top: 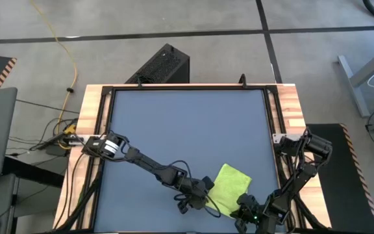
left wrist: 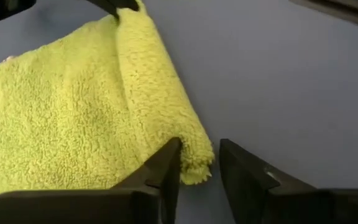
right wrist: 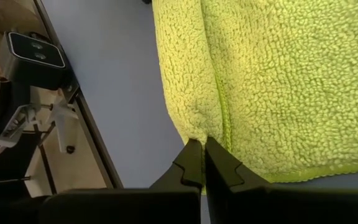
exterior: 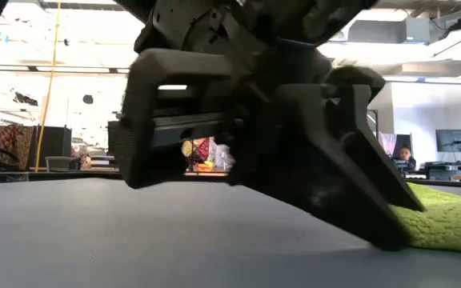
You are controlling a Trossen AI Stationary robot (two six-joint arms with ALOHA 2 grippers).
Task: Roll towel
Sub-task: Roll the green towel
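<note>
Nearest you, at the table's front edge, both grippers sit at the towel (top: 230, 186), which lies flat on the grey mat right of centre, one edge turned over into a low fold.

Right gripper (right wrist: 204, 163): fingers pressed together, pinching the towel's folded edge close to a corner. You can see pile above and to the right of the fingertips in the right wrist view.

Left gripper (left wrist: 199, 167): fingers apart with a narrow gap, straddling the end of the rolled-over edge. One finger (left wrist: 166, 168) touches the cloth; the other rests on bare mat just beside it. You can tell from these views that the cloth is not yet gripped.

In the low view the left gripper body fills most of the picture and blocks your sight of nearly all the towel; only a strip shows at the right.

Farther off: the grey mat (top: 187, 130) is bordered by a black frame and wooden table edges (top: 89, 117). Beyond the table's far side stands a black box (top: 161, 65) on the floor, with a yellow cable (top: 67, 52) trailing to the left.
</note>
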